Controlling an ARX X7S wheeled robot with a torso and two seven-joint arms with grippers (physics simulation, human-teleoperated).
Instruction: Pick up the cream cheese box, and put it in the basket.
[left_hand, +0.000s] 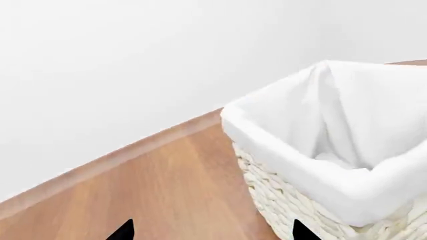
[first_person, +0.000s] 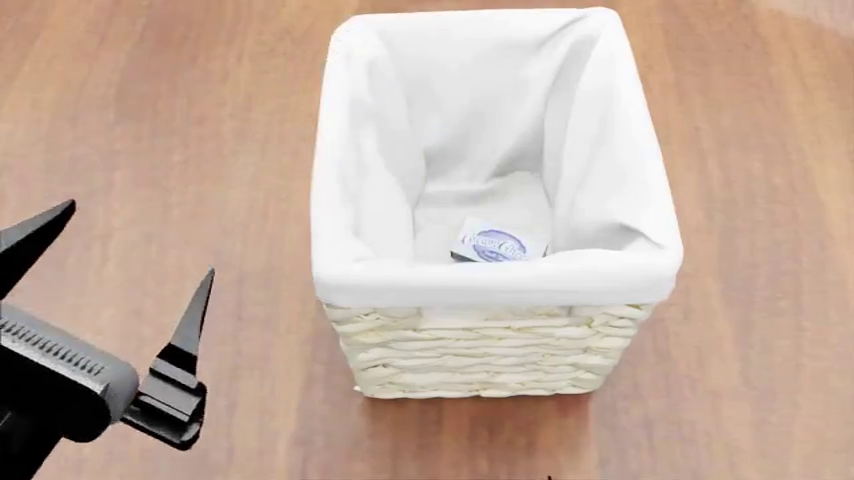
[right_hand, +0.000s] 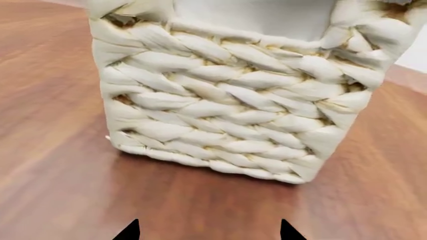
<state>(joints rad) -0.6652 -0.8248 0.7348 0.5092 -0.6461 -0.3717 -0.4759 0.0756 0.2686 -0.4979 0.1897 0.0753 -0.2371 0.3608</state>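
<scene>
Both grippers empty, jaws apart: left gripper (first_person: 120, 260) at nine o'clock of the basket (first_person: 487, 345), right gripper (right_hand: 208, 234) low at six. Cream cheese box (first_person: 497, 243) lies on the liner floor. I judge it light, stiff; best pinched across its thin edges.

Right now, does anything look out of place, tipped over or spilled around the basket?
Nothing stands out. The basket stands upright on the wooden floor with its liner folded evenly over the rim. The cream cheese box lies inside at the bottom, near the front wall. The left gripper is open and empty beside the basket.
</scene>
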